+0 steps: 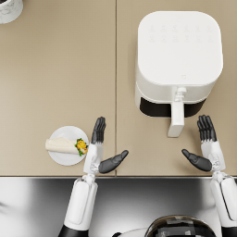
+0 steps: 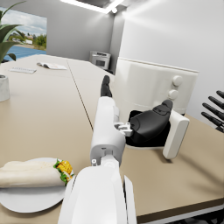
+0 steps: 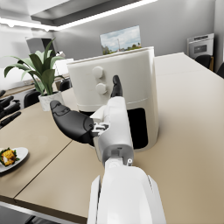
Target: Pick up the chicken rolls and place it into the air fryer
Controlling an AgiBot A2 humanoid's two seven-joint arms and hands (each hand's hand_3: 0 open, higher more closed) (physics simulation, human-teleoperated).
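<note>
Tan counter (image 1: 55,69) carries everything we log. White air fryer (image 1: 178,55) stands on its far right part, drawer handle (image 1: 176,118) facing us, dark panel at its base. White plate (image 1: 65,157) lies near the front edge, left. Chicken roll (image 1: 62,146) lies on it, filling end toward our left hand (image 1: 99,150). That hand is released, just beside the plate. Right hand (image 1: 206,148) is also released, near the handle.

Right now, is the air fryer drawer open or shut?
Shut: the air fryer drawer, with its handle, is flush with the body.
</note>
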